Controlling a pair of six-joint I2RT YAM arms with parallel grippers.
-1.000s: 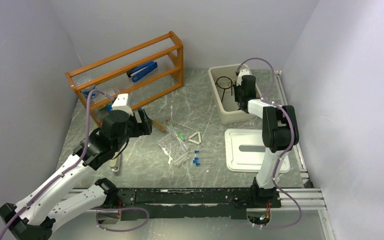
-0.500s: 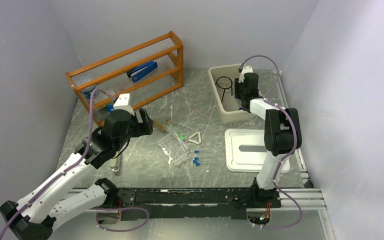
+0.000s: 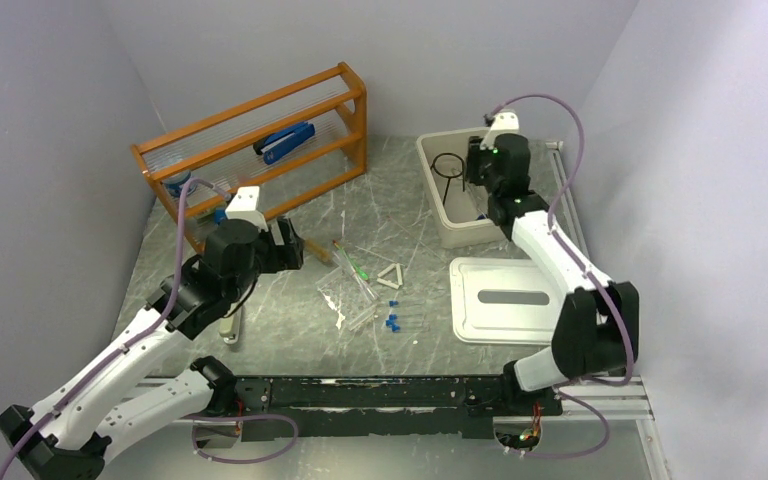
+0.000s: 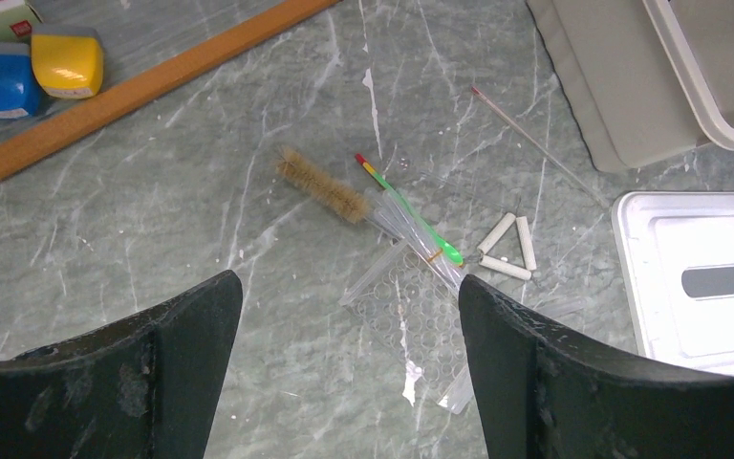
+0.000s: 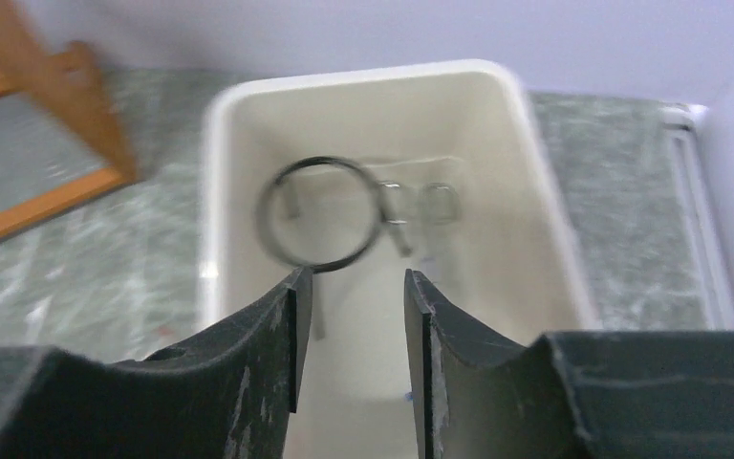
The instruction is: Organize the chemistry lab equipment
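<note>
Grey-veined surface (image 4: 153, 239), plain walls around: the right hand (image 5: 354, 287) hangs over the beige bin (image 5: 363, 75), jaws narrowly parted and empty, with the black wire ring stand (image 5: 320, 163) lying inside. The left hand (image 4: 349, 282) hovers wide and empty above the clear bubble-wrap bag and loose tubes, white triangle (image 4: 497, 232) and brush (image 4: 323, 185) at mid-surface. Binning of the ring stand appears done; the next move calls for lowering the right hand squarely onto one loose item.
</note>
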